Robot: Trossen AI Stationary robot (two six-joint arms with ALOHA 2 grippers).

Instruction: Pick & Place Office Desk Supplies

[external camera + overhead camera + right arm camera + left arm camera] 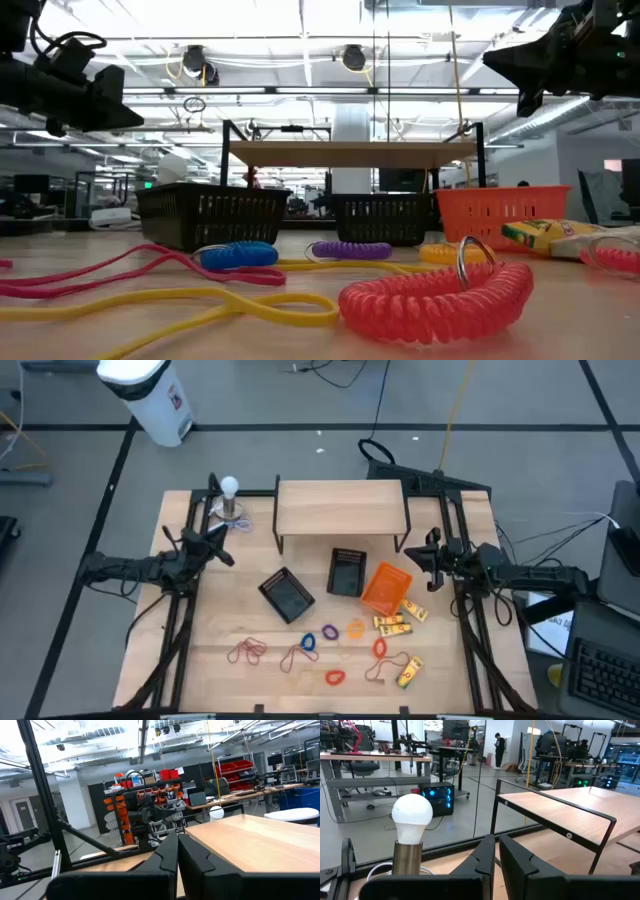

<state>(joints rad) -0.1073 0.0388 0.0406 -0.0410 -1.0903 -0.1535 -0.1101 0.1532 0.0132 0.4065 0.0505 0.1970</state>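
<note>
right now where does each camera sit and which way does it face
High: overhead, straight down on the table; both arms show, left gripper, right gripper.
Low: tabletop height, level across a red coil toward the orange tray; arms overhead.
Left wrist: past shut fingers at the white bulb.
Right wrist: past shut fingers over the wooden shelf.
All four share that shelf.

Wooden shelf (340, 506), black trays (288, 596), orange tray (385, 588), white bulb (230, 487)
</note>
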